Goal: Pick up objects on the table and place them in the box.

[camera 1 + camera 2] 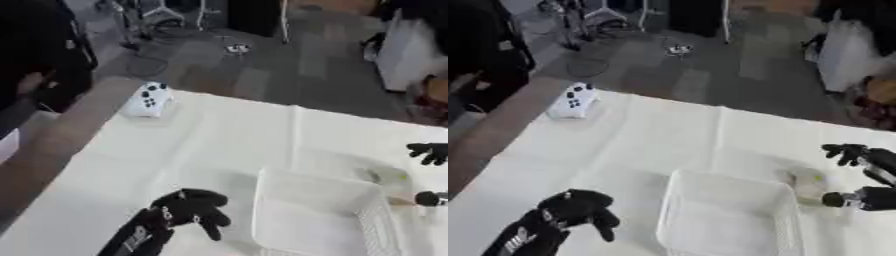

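Note:
A white latticed box (726,178) stands on the table near the front, right of centre, and looks empty. Just past its far right corner lies a small pale object with a yellow-green spot (808,183). My right hand (870,161) comes in from the right edge, open. Its fingers (843,150) are spread beyond the object, and its thumb tip (832,199) is close beside the object on the near side. A white game controller (147,99) lies at the far left of the table. My left hand (191,207) hovers left of the box with drooping, relaxed fingers, holding nothing.
A white cloth (236,135) covers the table, with a brown strip (61,140) along its left edge. Beyond the far edge are dark floor, cables and stands (153,20). A white plastic bag stands at the far right.

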Controlling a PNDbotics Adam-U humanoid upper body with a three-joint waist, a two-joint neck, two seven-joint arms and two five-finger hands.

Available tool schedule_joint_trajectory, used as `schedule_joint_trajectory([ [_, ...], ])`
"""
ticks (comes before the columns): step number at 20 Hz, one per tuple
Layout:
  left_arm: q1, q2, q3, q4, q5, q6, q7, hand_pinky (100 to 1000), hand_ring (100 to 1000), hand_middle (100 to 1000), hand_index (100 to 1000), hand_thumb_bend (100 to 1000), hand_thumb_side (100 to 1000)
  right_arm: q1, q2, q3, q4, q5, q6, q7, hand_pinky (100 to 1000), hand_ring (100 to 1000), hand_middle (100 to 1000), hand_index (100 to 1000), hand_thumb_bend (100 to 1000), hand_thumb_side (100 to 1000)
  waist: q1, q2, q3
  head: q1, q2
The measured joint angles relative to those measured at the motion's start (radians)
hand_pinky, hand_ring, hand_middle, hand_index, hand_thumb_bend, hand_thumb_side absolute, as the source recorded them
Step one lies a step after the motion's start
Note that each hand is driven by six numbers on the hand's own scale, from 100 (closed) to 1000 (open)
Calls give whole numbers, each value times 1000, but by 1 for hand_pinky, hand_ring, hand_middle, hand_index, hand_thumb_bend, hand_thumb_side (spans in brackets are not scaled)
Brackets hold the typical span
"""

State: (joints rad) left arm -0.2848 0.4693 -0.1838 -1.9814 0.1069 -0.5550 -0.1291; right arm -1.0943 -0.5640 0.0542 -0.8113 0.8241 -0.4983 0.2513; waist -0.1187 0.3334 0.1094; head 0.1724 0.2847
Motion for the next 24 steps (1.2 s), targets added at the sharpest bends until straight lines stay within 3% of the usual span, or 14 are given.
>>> schedule_joint_trajectory([
  [12,-20,1,-3,0,9,0,-10,527,714,814,888,569,792,-4,2,-1,1,32,10,-13,760,761,828,1000,944,1000,-12,16,24,22,-3],
  [24,-45,8,-9,0,19,1,-17,529,710,814,888,569,790,5,0,-1,0,48,27,-23,779,766,831,1000,953,1000,-30,28,51,41,-25],
])
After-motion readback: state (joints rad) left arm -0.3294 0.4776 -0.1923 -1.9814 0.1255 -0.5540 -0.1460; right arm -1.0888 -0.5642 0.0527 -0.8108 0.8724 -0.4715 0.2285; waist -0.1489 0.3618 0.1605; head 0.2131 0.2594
